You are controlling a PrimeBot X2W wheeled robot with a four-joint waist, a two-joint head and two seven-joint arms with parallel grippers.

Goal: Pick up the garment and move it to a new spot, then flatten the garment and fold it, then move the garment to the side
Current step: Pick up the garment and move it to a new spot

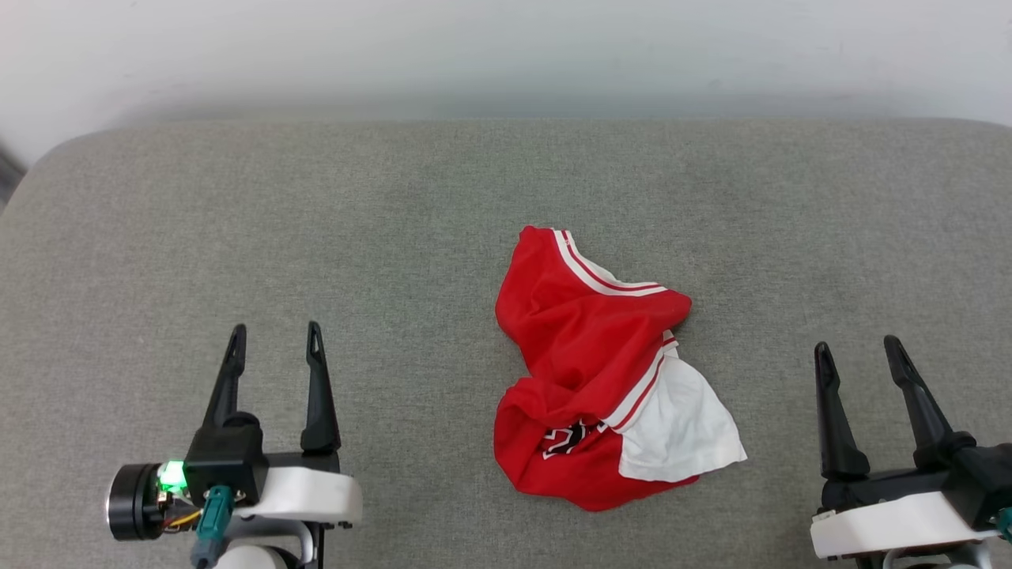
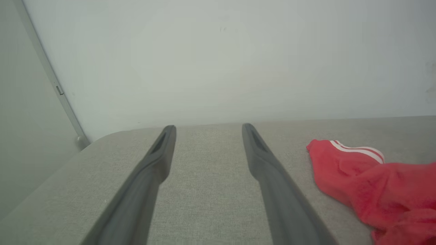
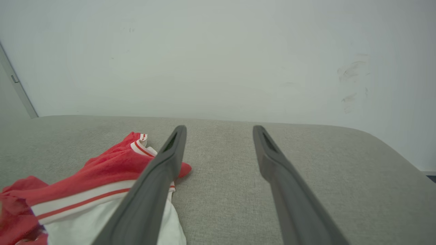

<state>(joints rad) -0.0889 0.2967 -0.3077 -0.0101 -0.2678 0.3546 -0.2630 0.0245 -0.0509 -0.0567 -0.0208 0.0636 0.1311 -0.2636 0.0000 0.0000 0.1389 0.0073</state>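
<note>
The garment lies in a loose crumpled heap around the middle of the worktop, somewhat nearer the worktop's near edge than its far one. It is bunched over itself, with a white sleeve spilling toward the worktop's right end, a band of striped trim on the heap's far side, and a scrap of black-and-white print showing on its near side.

The left jaws and right jaws are both spread wide and hold nothing. They hover over the worktop's near edge, one toward each end, and both are apart from the cloth.

It looks like thin, light jersey: limp, with no stiffness to keep a shape, and likely to sag and drag when lifted. There is nothing fragile about it. The grey woven cover of the worktop probably offers some friction, so sliding the cloth may bunch it further.

A pinch on a raised fold should hold well. The ridge along the far trim or the thick red hump at the heap's near side look easiest, since flat single layers would be hard to nip off the worktop.
</note>
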